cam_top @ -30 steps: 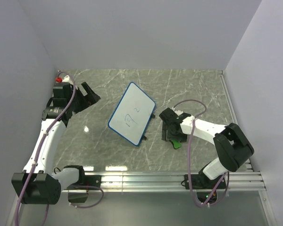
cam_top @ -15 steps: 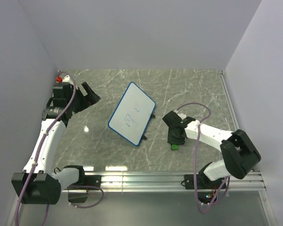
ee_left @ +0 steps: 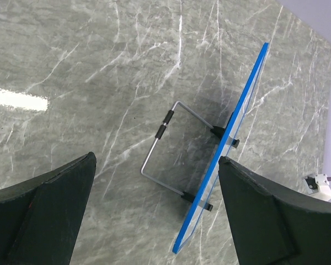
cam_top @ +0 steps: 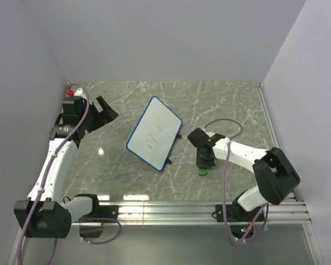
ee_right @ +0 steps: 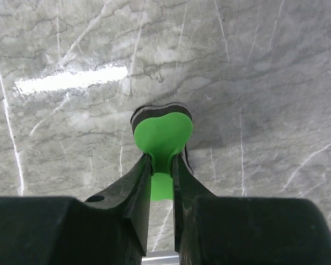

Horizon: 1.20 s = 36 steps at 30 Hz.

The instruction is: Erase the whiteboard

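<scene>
Arms: we see two, their bases on one metal rail at the bottom of the overhead view.
Right gripper: lower right of centre, pointing down at the grey marble table. In its wrist view the two fingers pinch the narrow waist of one green bow-shaped eraser, which lies on the table.
Whiteboard: one, at centre frame, just left of the right gripper and not touching it. It has a blue rim and leans tilted on one wire stand.
Marks: two small clusters of dark handwriting on the white face.
Left gripper: upper left, well apart from the board, its two fingers spread wide and holding nothing.
Walls: three, plain and pale, enclosing the table.
</scene>
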Available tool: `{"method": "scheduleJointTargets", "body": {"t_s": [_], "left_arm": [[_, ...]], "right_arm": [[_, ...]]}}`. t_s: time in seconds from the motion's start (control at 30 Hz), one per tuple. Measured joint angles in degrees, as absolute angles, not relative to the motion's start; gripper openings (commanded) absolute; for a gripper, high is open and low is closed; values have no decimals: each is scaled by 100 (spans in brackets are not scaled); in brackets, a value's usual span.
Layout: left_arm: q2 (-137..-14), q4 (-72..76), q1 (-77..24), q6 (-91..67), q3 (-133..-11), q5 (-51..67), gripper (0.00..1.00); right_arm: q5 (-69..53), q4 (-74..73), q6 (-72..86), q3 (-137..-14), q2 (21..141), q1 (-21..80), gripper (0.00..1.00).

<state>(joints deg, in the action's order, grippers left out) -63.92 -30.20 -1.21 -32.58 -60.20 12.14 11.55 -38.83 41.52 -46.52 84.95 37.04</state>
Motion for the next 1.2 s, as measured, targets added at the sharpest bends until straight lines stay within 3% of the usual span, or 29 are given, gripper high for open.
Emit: {"method": "scheduleJointTargets", "body": {"t_s": [0.07,0.13,0.3,0.43,0.7,0.87,1.07,1.17,1.2], "left_arm": [[-6392,-3013,-121,-3256,-6020,1219,100],[-6394,-2985,-121,-3253,-6012,1227,99],[-6399,-2926,-121,-3221,-6010,1380,95],[-6458,-2711,-121,-3208,-6010,1715,79],[-7065,-1809,-139,-3352,-5887,2729,74],[-7756,-1317,-255,-3415,-5881,3284,69],[-8392,-1105,-639,-3391,-5933,3575,66],[-8582,-1026,-744,-3393,-5937,3686,58],[-8619,-1009,-755,-3398,-5937,3723,44]], "right_arm": [[1155,-3953,4119,-4737,8600,3712,15],[1155,-4023,4088,-4818,8696,3717,0],[1151,-4215,4025,-5030,8877,3728,0],[1116,-4278,3977,-5393,9004,3728,0],[812,-4088,3933,-7964,9126,3734,0],[239,-3457,3990,-8680,9214,3736,0],[-325,-3072,4171,-9402,10141,3736,0],[-528,-3006,4259,-9491,10560,3736,0],[-602,-3002,4309,-9491,10724,3736,0]]}}
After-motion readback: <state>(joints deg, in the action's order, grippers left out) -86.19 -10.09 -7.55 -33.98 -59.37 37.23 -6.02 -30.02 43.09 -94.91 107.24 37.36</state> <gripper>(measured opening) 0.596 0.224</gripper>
